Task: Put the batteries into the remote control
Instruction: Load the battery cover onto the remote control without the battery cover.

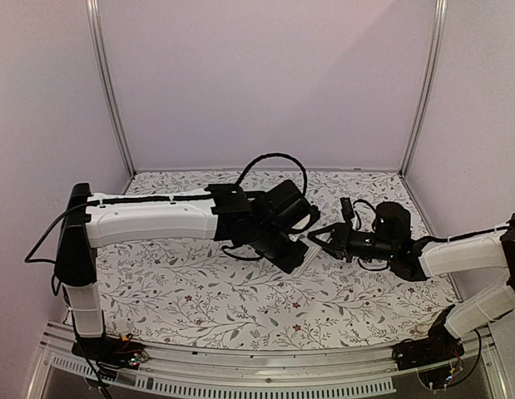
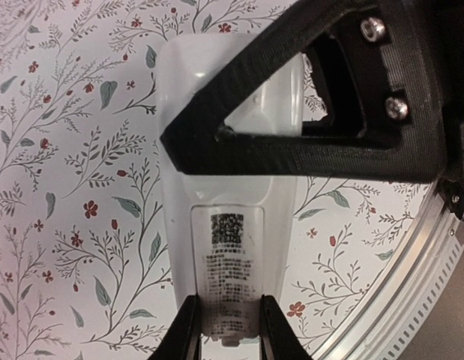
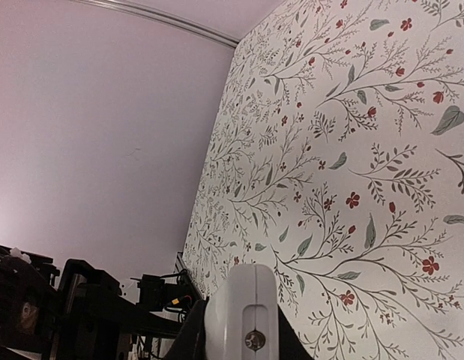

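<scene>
Left gripper (image 2: 229, 321) clamps the remote control's battery cover, label side up, long axis running straight out from its jaws; right gripper (image 3: 239, 337) seemingly pinches the remote's far end.

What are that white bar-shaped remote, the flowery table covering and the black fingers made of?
The white bar-shaped remote looks like smooth moulded plastic, softly glossy, with a printed label. The flowery table covering is probably matte printed cloth or vinyl; no weave is visible. The black fingers are likely hard matte plastic, finely ridged, fastened with metal screws.
</scene>
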Available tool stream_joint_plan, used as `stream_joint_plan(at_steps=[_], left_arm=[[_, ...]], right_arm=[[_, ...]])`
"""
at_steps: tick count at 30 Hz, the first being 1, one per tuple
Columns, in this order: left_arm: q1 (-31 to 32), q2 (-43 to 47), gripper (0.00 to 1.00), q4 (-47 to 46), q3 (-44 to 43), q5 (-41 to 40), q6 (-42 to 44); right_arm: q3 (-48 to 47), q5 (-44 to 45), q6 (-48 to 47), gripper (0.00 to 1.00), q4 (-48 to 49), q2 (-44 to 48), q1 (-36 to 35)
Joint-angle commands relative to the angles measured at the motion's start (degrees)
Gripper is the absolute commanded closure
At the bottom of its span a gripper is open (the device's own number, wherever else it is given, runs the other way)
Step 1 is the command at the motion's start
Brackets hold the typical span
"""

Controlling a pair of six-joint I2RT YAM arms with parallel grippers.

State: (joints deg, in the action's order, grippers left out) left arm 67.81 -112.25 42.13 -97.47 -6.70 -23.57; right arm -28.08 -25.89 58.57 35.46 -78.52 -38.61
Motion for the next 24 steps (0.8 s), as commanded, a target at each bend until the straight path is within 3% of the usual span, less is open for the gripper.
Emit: stream_joint_plan(at_steps=[1,24], left_arm=[[-1.09,-1.79,0.78,0.06,-0.41,-0.97,1.22],[-1.27,-1.92,0.67,-0.06,1.51,-1.41,1.95]], right_arm=[[0.04,-5.43,2.88,1.00,9.75,-1.17,-1.18],[-0.32,-5.87,6.98,1.00,12.39,-0.78,-0.39]])
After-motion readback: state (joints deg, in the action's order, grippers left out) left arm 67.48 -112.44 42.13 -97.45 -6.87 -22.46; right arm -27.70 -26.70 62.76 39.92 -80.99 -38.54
